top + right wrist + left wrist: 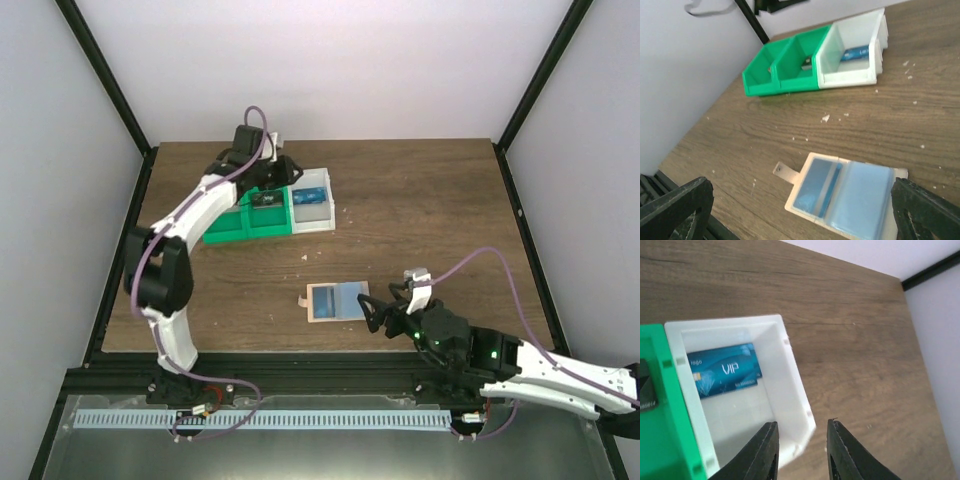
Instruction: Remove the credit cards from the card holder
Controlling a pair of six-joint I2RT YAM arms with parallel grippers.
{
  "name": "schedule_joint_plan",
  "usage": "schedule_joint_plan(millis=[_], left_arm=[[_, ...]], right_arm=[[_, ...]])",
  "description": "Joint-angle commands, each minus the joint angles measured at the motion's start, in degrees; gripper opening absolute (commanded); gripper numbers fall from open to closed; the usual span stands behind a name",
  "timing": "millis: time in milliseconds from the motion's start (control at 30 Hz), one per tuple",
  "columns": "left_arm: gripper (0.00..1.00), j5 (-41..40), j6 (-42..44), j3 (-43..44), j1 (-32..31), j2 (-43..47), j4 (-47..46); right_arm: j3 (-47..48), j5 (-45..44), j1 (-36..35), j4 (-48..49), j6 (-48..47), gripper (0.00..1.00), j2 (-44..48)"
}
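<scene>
The tan card holder (322, 316) lies open on the table, its tab (785, 171) pointing left. A blue credit card (816, 186) sits in its left pocket, and a light blue one (860, 200) lies on its right half. My right gripper (378, 308) is open wide and empty, just at the holder's right edge; in the right wrist view (799, 186) its fingers straddle the holder. My left gripper (268, 192) is open and empty above the bins; in the left wrist view (802, 440) it hovers over the white bin's corner. A blue VIP card (722, 371) lies in the white bin (790, 370).
Green bins (240, 222) and the white bin (312, 218) stand side by side at the back left. A dark item (806, 62) lies in a green bin (785, 75). Small white specks are scattered on the wood. Black frame posts border the table.
</scene>
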State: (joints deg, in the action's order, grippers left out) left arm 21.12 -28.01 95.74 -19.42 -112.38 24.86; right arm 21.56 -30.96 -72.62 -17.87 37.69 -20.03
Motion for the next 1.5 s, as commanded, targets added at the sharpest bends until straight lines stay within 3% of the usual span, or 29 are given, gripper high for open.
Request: schedule_joint_plan(millis=[0,233,433,533,600,733,833,1200,1467], left_arm=[[0.28,3.48,1.99,-11.47,-0.29,9.43,-3.49],[0.25,9.92,1.81,-30.78,-4.86,21.25,-8.55],[0.32,15.75,-6.17,-48.28,-8.47,30.21,-22.42],[0.33,18.69,-13.73,-55.52,-9.84,32.08,-31.59],[0.34,19.25,-16.89,-59.14,-10.86,32.78,-36.57],[0.35,19.88,-19.21,-62.48,-12.18,30.29,-41.15],[0.36,21.58,-23.23,-65.43,-13.04,28.8,-48.33],[0.39,18.41,-27.01,-70.93,-16.03,21.22,-57.63],[0.39,15.79,-24.18,-72.33,-16.02,18.9,-56.27]], right_arm=[[3.6,1.23,-0.33,-1.95,2.96,0.97,-5.23],[6.48,5.6,0.49,-0.72,1.01,0.91,-20.61],[8.75,13.76,6.32,4.21,-1.01,0.79,-29.99],[8.25,18.15,9.4,7.6,-0.76,0.69,-32.99],[7.68,20.42,11.46,9.6,-0.02,0.56,-34.76],[4.41,26.7,16.07,15.43,3.44,0.39,-37.84],[3.39,28.79,16.91,18.56,5.0,0.33,-39.57],[5.83,33.08,18.3,21.37,6.43,0.28,-52.54],[8.79,32.89,18.33,20.95,4.9,0.21,-56.1]])
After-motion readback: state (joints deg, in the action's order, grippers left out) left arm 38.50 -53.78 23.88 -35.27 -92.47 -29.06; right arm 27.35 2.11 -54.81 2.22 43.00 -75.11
